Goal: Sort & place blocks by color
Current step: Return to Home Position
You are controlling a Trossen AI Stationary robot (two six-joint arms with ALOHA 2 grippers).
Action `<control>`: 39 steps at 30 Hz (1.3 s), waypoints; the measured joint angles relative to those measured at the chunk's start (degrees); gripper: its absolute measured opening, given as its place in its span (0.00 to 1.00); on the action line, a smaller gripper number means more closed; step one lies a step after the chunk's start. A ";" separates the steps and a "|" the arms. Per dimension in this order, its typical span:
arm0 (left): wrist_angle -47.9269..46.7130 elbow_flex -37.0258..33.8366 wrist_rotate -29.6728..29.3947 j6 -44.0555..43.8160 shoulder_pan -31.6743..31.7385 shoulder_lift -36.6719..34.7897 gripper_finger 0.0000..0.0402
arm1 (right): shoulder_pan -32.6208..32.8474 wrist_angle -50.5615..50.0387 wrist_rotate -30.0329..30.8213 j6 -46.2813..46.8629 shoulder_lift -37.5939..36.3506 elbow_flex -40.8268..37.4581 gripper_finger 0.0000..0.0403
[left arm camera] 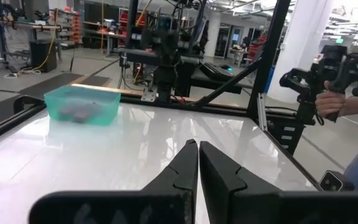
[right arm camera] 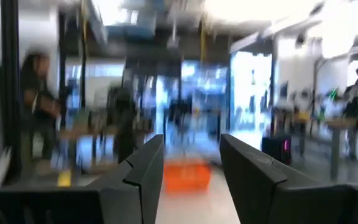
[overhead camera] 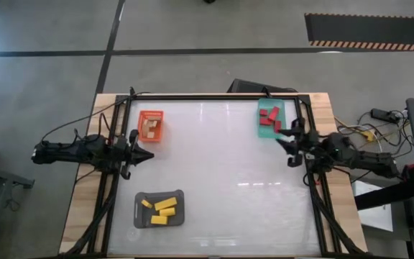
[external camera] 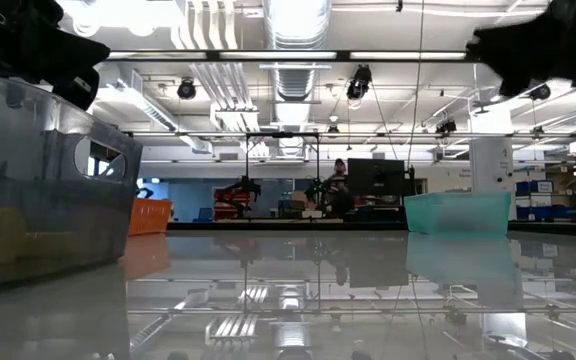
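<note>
Blocks [overhead camera: 165, 203] apparently all sorted, left gripper [overhead camera: 144, 155] idles pinched empty near the orange tray [overhead camera: 139, 126], right gripper [overhead camera: 289, 146] splayed beside the green tray [overhead camera: 282, 108].

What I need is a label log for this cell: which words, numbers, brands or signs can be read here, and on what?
No readable text in any view.
Orange tray, green tray, grey tray, red blocks, yellow blocks: no lettering shows.
Floor mat: yellow-black hazard stripes along its edge, no words.
Dark screen in the room behind: too small to read.
</note>
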 joint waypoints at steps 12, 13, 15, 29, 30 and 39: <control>0.01 -0.02 0.00 0.02 -0.02 0.04 0.00 | -0.03 -13.38 -10.25 -1.65 0.85 1.15 0.34; 0.06 -0.02 0.00 0.02 -0.02 0.07 0.00 | -0.03 -14.35 -10.27 -1.28 0.88 1.15 0.34; 0.02 -0.02 0.00 0.02 -0.02 0.04 0.00 | -0.03 -16.07 -10.32 2.31 1.03 1.05 0.34; 0.07 -0.02 0.00 0.02 0.00 0.20 0.00 | -0.01 -21.07 -10.27 14.07 3.39 0.91 0.34; 0.06 -0.02 0.00 0.02 0.00 0.20 0.00 | -0.01 -21.11 -10.27 14.05 3.43 0.91 0.33; 0.04 -0.02 0.00 0.02 0.00 0.24 0.00 | -0.01 -21.11 -10.27 14.05 3.43 0.91 0.35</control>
